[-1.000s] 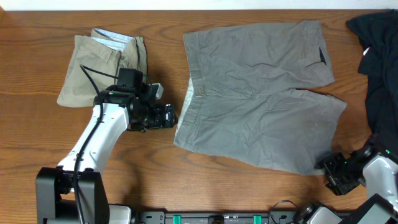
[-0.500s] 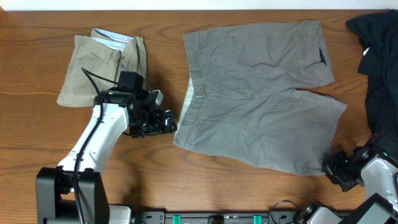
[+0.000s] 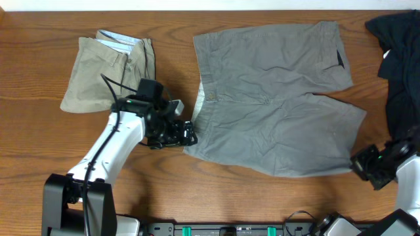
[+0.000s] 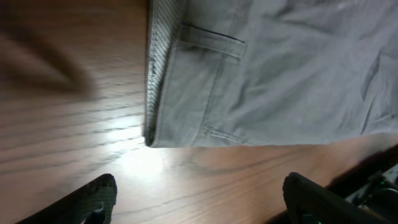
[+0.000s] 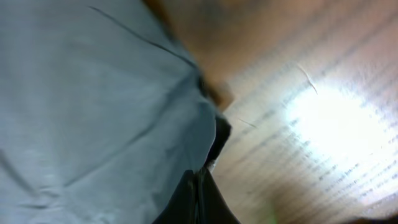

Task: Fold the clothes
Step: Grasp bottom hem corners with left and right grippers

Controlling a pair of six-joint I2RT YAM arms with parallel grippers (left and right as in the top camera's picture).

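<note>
The mid-grey shorts (image 3: 275, 105) lie spread flat in the middle of the table, waistband to the left. My left gripper (image 3: 189, 135) is open just off the waistband's near corner (image 4: 153, 138). In the left wrist view its fingers (image 4: 93, 200) straddle bare wood and nothing is between them. My right gripper (image 3: 359, 164) is at the near right leg hem. In the right wrist view it (image 5: 200, 186) is shut, pinching the edge of the grey shorts (image 5: 93, 106). Folded khaki shorts (image 3: 108, 72) lie at the back left. A black garment (image 3: 400, 65) lies at the right edge.
The wooden table (image 3: 39, 131) shows bare wood between the khaki shorts and the grey shorts and along the front edge. A black rail (image 3: 230, 229) runs along the near side between the arm bases.
My left gripper has slid right to the waistband's near corner. My right gripper has closed on the leg hem and shifted right and away from the front edge.
</note>
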